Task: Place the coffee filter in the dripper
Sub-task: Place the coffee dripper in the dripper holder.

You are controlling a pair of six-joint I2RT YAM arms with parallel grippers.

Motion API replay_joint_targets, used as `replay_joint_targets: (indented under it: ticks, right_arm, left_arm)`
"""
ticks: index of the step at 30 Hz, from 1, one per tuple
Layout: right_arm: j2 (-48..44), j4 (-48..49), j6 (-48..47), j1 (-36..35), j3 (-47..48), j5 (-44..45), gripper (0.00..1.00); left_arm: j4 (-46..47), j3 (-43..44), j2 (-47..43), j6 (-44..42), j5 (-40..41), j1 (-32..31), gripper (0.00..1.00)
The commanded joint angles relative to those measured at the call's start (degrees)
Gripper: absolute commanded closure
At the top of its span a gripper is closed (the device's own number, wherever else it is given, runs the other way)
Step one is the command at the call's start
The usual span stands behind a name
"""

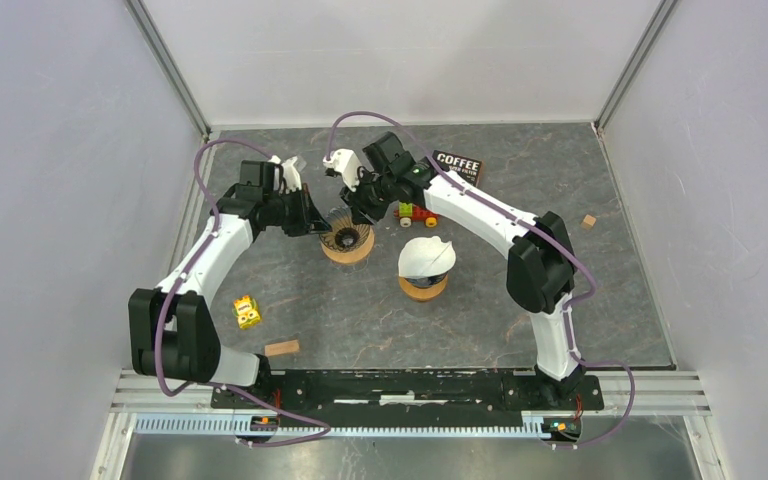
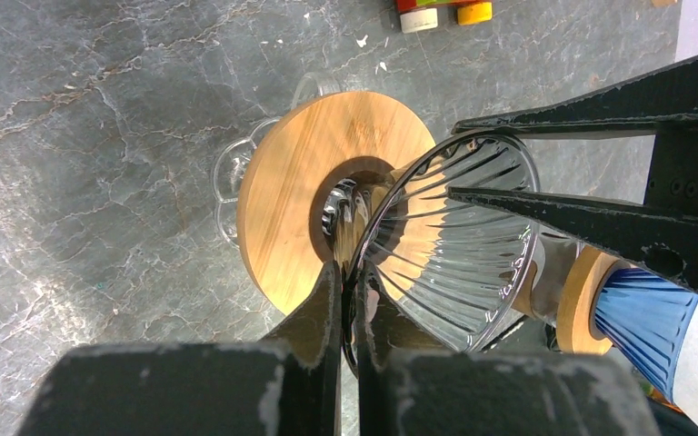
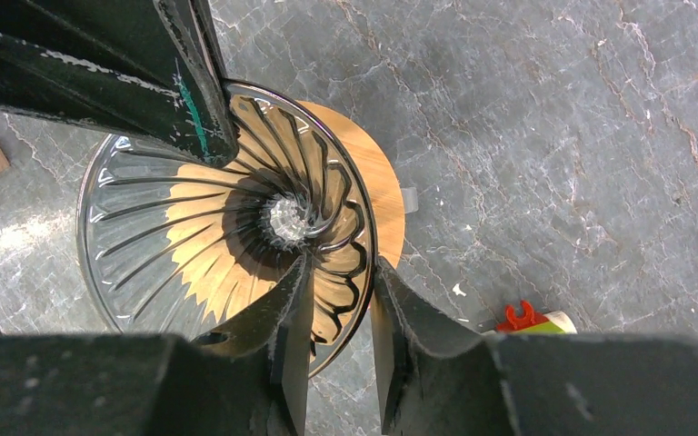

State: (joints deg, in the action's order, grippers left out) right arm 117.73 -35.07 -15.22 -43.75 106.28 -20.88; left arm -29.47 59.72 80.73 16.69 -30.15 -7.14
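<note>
A clear ribbed glass dripper (image 1: 347, 240) on a round wooden base stands tilted between my two grippers. My left gripper (image 2: 353, 277) is shut on the near edge of the glass rim (image 2: 454, 263); in the top view it is at the dripper's left (image 1: 312, 222). My right gripper (image 3: 341, 272) straddles the opposite rim (image 3: 164, 236), one finger inside the cone and one outside, with a gap still showing. The white coffee filter (image 1: 425, 255) sits apart, on top of a second, blue dripper (image 2: 645, 313) to the right.
A black COFFEE filter box (image 1: 457, 166) lies at the back, with a colourful toy (image 1: 415, 212) in front of it. A yellow toy block (image 1: 247, 312) and a wooden block (image 1: 281, 348) lie near left. A small wooden cube (image 1: 588, 221) sits far right.
</note>
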Motion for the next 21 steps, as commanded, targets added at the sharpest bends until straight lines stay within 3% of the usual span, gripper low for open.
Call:
replay_joint_targets:
  ticks: [1, 8, 21]
  right_arm:
    - [1.6, -0.9, -2.0, -0.3, 1.7, 0.2, 0.83]
    - [2.4, -1.1, -2.1, -0.4, 1.3, 0.2, 1.0]
    - [5.2, -1.8, -2.8, -1.5, 1.3, 0.8, 1.0]
  left_arm:
    - [-2.4, -1.6, 2.7, -0.6, 4.4, 0.0, 0.98]
    - [-2.4, -1.7, 3.3, -0.7, 5.0, 0.0, 0.98]
    - [-3.4, -1.9, 5.1, -0.7, 5.0, -0.1, 0.98]
